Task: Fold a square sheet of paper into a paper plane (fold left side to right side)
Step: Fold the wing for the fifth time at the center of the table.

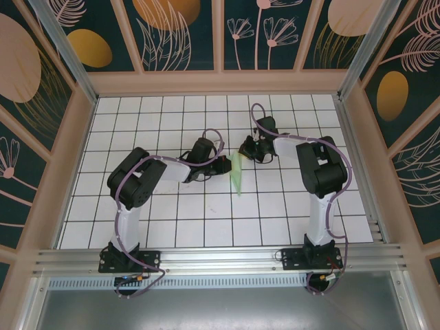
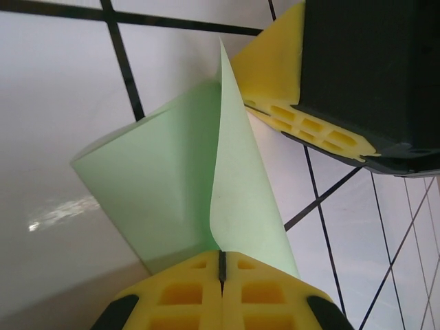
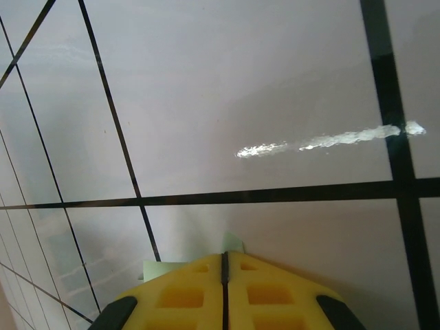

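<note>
Pale green sheet of paper [image 2: 172,179], part-folded, at the centre of the table [image 1: 206,206]. Left gripper [image 2: 221,256] clenched on its near edge; beyond, right gripper [image 3: 223,257] closed at the far tip, hold unclear. Advice: align the edges and tension the layers before creasing.

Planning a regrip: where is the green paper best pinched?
Probably the green paper midway along its raised flap edge, approaching level from the left: that flap stands clear of the table, and the layer beneath is raised too.

Pale green paper [image 2: 172,185], yellow fingers [image 2: 185,295]
</note>
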Motion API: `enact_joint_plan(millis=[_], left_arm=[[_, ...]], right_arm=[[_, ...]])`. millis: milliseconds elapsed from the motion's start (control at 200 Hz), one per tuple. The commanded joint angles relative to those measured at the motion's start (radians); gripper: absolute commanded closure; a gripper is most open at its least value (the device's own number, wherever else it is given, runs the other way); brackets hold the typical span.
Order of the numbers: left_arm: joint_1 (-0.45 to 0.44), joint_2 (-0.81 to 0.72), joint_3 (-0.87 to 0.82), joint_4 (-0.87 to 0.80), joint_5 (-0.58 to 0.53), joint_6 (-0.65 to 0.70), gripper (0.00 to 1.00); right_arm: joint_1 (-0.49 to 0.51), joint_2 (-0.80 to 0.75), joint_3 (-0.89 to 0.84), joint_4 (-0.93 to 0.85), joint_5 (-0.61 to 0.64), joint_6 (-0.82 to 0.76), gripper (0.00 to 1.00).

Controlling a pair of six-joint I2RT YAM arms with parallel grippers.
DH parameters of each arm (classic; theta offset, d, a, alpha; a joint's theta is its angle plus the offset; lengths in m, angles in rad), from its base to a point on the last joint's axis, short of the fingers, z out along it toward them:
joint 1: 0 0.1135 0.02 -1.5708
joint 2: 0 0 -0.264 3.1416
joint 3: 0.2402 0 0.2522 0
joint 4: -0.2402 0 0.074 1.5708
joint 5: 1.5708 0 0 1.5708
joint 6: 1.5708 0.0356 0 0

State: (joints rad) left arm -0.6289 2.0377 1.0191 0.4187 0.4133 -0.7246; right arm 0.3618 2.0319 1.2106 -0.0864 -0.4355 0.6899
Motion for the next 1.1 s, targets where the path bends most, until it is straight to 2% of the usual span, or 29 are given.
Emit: enact_joint_plan(millis=[0, 230, 1091], left_arm=[[0.011, -0.063, -0.009, -0.049, -0.040, 0.042, 1.00], [0.012, -0.053, 0.011, -0.087, -0.038, 0.070, 1.00], [0.011, 0.035, 0.050, -0.047, -0.005, 0.051, 1.00]], right_arm=[[0.009, 0.028, -0.036, -0.049, 0.042, -0.006, 0.90], [0.008, 0.027, -0.029, -0.055, 0.044, -0.014, 0.91], [0.019, 0.024, -0.022, -0.060, 0.042, -0.024, 0.91]])
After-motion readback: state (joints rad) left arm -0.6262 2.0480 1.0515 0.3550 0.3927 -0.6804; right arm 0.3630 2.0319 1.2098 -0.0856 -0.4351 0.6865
